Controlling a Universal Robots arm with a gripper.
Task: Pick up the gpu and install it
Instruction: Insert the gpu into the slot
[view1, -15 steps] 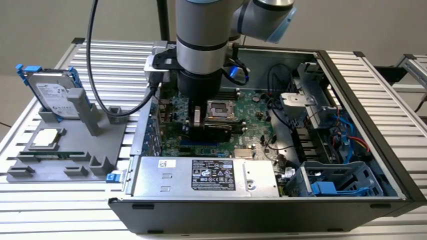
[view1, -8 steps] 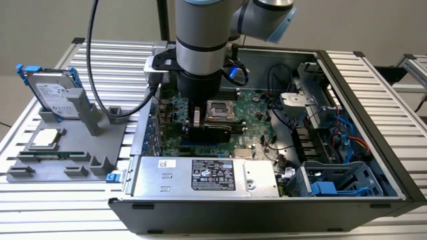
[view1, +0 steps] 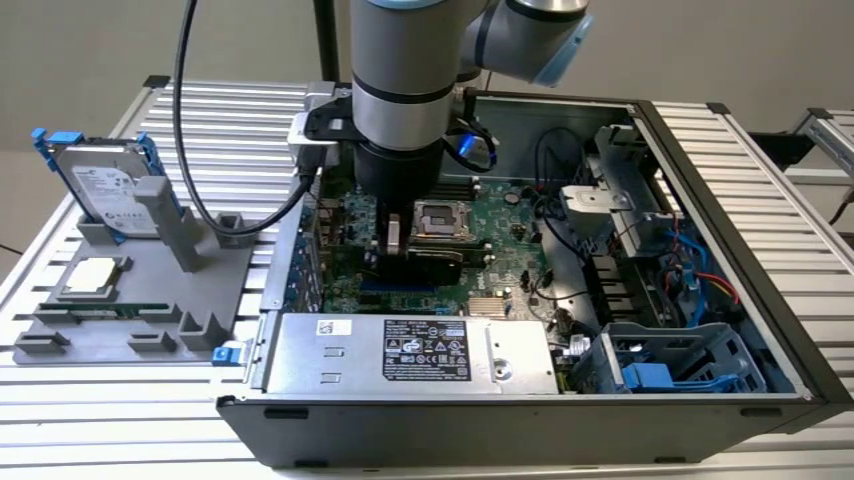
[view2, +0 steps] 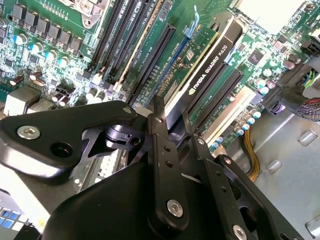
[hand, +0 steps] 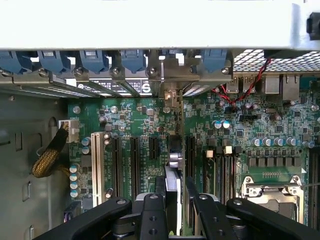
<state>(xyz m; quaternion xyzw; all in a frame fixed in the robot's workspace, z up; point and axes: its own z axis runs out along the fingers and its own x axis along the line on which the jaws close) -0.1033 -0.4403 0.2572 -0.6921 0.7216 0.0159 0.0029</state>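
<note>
Jaws closed on the gpu (view2: 212, 62), gripper (view2: 172, 125) low inside the computer case (view1: 747, 240). Card stands on edge among the motherboard (hand: 240, 125) slots, w/ rear brackets (hand: 125, 65) beyond.

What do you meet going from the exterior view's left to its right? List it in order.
Hard drive with blue rails → grey fixture tray → gripper holding the gpu over the motherboard → blue drive cage → computer case wall.
</note>
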